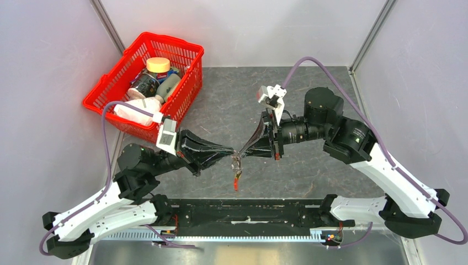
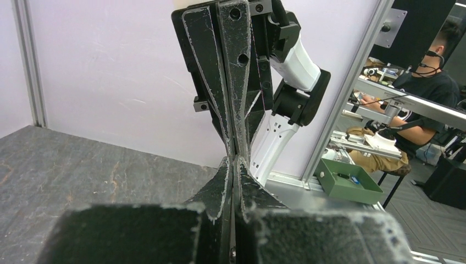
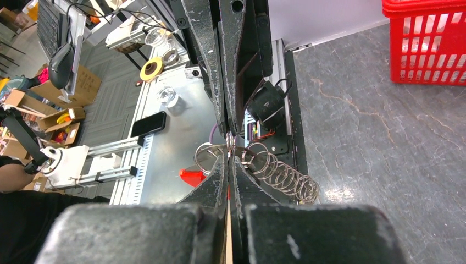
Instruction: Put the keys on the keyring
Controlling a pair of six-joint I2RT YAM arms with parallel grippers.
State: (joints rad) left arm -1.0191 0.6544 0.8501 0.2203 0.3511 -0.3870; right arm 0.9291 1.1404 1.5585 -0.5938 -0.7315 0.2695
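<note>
My left gripper [image 1: 230, 152] and right gripper [image 1: 244, 154] meet tip to tip above the table's middle, both shut. In the right wrist view the right gripper [image 3: 228, 155] and the left arm's fingertips [image 3: 225, 124] pinch a thin metal piece edge-on between them. It belongs to the keyring [image 3: 209, 157], a wire ring with a spring-like coil of rings [image 3: 281, 177] and a red strap [image 3: 192, 177]. The strap [image 1: 237, 180] hangs below the tips. The left wrist view shows only the shut left gripper [image 2: 234, 160] against the right arm's fingers [image 2: 237, 82]. I cannot make out any keys.
A red plastic basket [image 1: 108, 95] with jars and bottles stands at the back left, behind the left arm. The dark stone-patterned table [image 1: 232, 94] extends behind the grippers. The black base rail [image 1: 248, 212] runs along the near edge below the hanging strap.
</note>
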